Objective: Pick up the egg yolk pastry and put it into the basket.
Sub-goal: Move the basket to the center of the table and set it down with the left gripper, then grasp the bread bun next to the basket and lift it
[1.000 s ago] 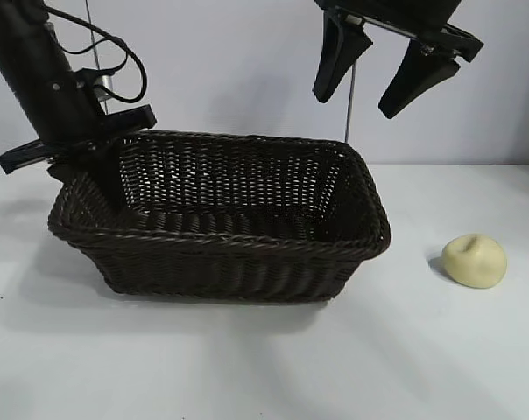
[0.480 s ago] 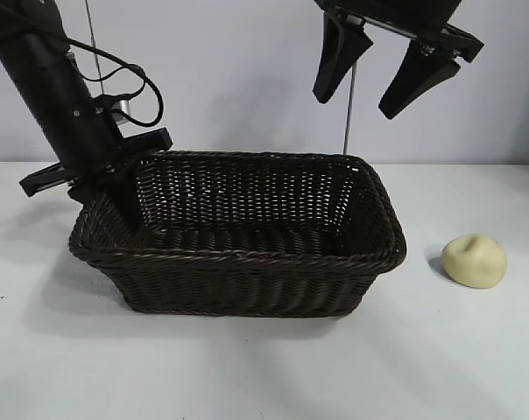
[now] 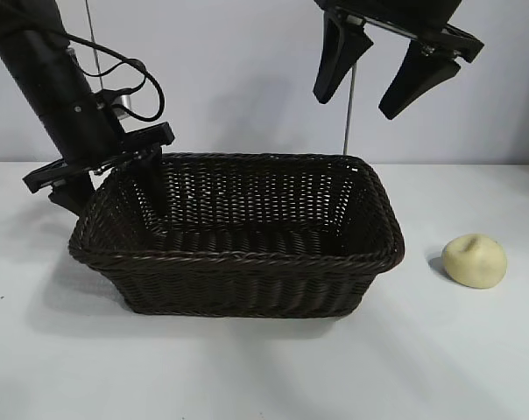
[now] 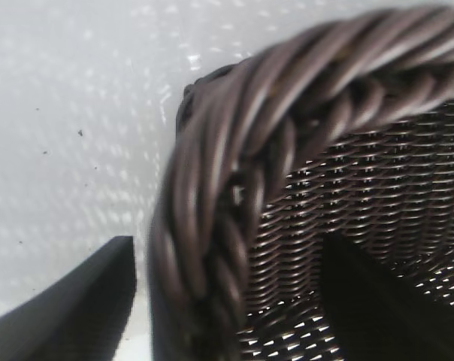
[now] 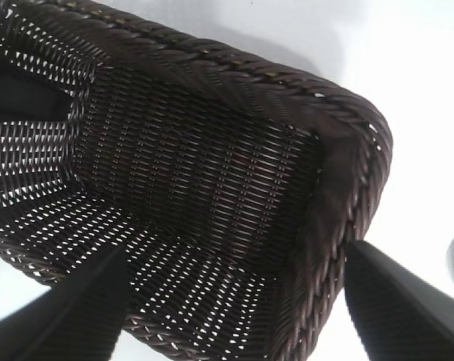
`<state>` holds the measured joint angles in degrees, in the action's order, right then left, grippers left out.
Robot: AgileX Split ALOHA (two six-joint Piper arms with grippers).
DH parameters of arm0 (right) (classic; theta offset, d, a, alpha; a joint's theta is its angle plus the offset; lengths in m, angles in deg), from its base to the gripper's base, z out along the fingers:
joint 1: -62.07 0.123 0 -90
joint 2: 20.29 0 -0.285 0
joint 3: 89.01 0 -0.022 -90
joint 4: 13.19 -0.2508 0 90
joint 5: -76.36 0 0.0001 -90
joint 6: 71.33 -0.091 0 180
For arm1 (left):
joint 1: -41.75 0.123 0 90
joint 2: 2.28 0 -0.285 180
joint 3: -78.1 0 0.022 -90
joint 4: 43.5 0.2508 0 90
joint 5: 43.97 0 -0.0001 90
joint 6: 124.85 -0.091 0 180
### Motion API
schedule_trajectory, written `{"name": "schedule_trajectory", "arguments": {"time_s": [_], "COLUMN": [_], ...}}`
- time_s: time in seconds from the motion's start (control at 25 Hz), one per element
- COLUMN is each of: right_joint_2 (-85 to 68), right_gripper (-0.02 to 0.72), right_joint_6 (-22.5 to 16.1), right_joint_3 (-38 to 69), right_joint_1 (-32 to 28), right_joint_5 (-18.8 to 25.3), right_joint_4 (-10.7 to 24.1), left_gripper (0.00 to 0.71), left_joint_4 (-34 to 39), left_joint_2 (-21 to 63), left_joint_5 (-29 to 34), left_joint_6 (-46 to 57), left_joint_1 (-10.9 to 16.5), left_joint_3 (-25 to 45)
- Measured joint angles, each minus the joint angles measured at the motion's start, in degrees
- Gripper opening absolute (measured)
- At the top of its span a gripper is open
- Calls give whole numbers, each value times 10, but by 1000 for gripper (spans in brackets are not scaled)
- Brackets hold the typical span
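White tabletop [image 3: 264, 367], matte, a few dark specks in left wrist view; plain pale grey-blue wall [image 3: 229, 79] behind, thin vertical rod [image 3: 349, 105] in front of it. Wicker basket [image 3: 238, 254] sits mid-table, nothing inside. Egg yolk pastry [image 3: 474, 260] on the table to the basket's right, apart from it, untouched. Left gripper [image 3: 116, 188] straddles the basket's left rear corner w/ the braided rim [image 4: 212, 226] between its fingers: one finger inside, one outside; can't tell if it's pinching. Right gripper [image 3: 383, 74] hangs high above the basket's right end, fingers spread wide, holding nothing.
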<state>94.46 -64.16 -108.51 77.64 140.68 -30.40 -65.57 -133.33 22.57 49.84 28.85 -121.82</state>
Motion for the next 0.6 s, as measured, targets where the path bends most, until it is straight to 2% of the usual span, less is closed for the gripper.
{"name": "schedule_trajectory", "arguments": {"time_s": [0.28, 0.6], "right_joint_2": [0, 0], "right_gripper": [570, 570], "right_joint_6": [0, 0], "right_joint_3": [0, 0], "right_joint_1": [0, 0], "right_joint_5": [2, 3], "right_joint_4": [0, 0], "left_gripper": [535, 535], "left_joint_4": [23, 32], "left_joint_2": [60, 123], "left_joint_5": [28, 33], "left_joint_6": [-3, -11], "left_joint_1": [0, 0], "left_joint_3": [0, 6]}}
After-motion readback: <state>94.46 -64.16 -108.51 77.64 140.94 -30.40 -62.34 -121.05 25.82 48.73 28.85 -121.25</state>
